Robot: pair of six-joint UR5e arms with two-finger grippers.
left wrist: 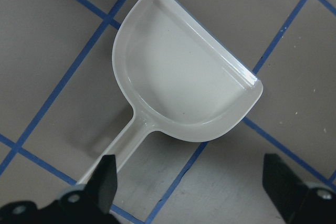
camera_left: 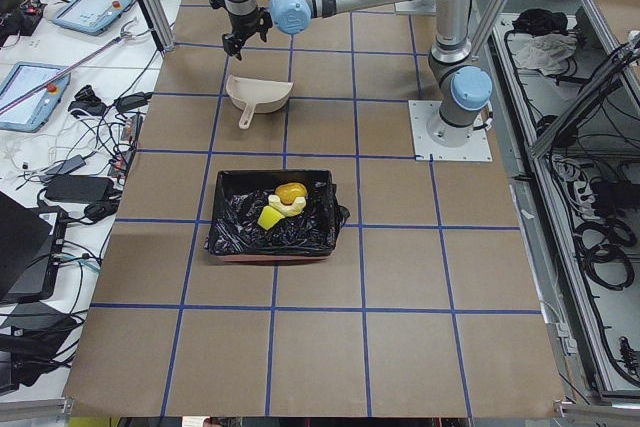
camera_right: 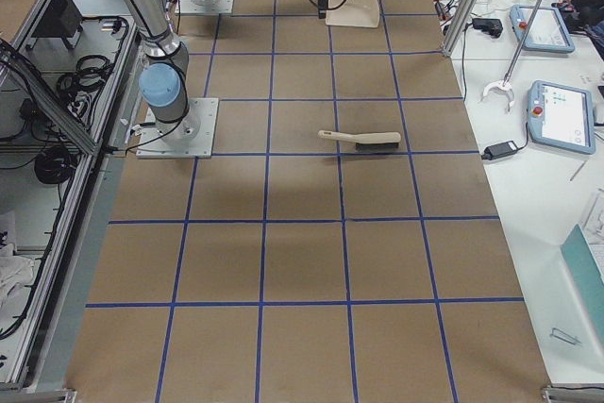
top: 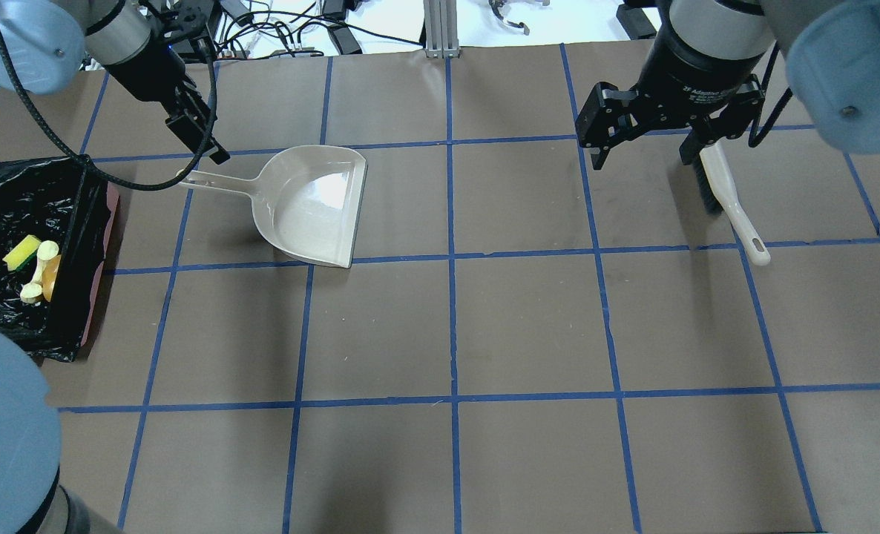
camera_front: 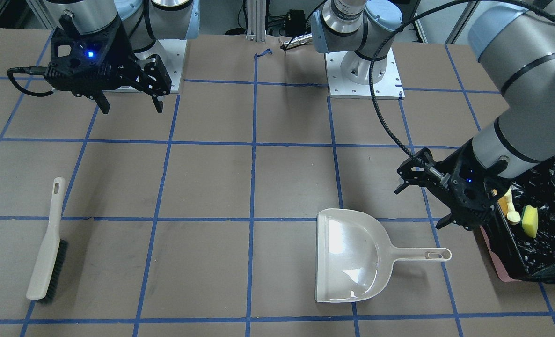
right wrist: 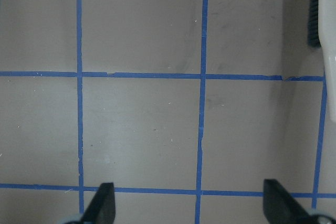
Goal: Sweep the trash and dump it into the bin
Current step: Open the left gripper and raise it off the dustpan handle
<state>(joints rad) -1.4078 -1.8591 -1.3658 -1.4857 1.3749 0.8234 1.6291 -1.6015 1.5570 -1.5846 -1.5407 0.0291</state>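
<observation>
All three pieces of trash (top: 35, 271) down in the bin (top: 110, 222), at nine o'clock on the desk (top: 447, 334) in the overhead view, heaped on the black liner. Dustpan (top: 314, 208) flat and empty toward eleven o'clock, handle turned to the bin, handy for tipping. Brush (camera_front: 48, 252) flat near two o'clock, likely parked clear of the work. Left claw (camera_front: 418, 208) spread wide, pinching nothing, above the dustpan handle. Right claw (camera_front: 132, 110) likewise spread and empty, raised near the brush. Looks finished, short of bringing the left arm home.
</observation>
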